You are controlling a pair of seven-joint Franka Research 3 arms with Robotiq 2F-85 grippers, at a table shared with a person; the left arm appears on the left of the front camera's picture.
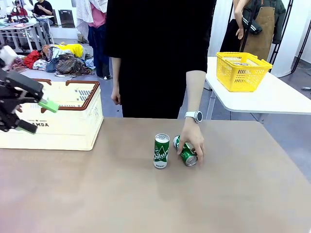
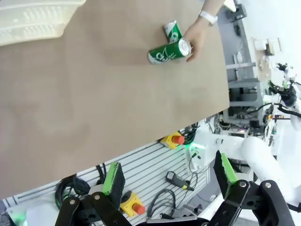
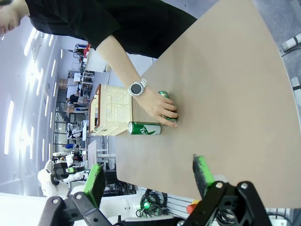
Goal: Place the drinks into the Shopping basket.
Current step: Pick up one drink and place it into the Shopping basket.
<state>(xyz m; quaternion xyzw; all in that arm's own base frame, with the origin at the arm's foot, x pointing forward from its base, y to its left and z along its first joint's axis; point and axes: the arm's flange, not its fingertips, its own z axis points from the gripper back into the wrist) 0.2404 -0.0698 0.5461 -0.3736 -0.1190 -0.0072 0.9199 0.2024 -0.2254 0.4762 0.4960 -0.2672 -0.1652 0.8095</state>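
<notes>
One green drink can (image 1: pixel 161 151) stands upright mid-table. Right beside it a second green can (image 1: pixel 187 154) lies on its side under a person's hand (image 1: pixel 193 141). The cream Shopping basket (image 1: pixel 73 131) with a brown rim sits at the table's far left. My left gripper (image 1: pixel 38 116) hovers open in front of the basket, holding nothing. The left wrist view has the left gripper (image 2: pixel 169 174) open, both cans (image 2: pixel 169 51) far off. In the right wrist view my right gripper (image 3: pixel 149 176) is open and empty, well short of the cans (image 3: pixel 144 128) and basket (image 3: pixel 113 110).
A smaller yellow mesh basket (image 1: pixel 241 70) stands on a white side table (image 1: pixel 272 99) at the far right. The person in black stands at the table's far edge. The brown tabletop (image 1: pixel 146 204) is bare in front of the cans.
</notes>
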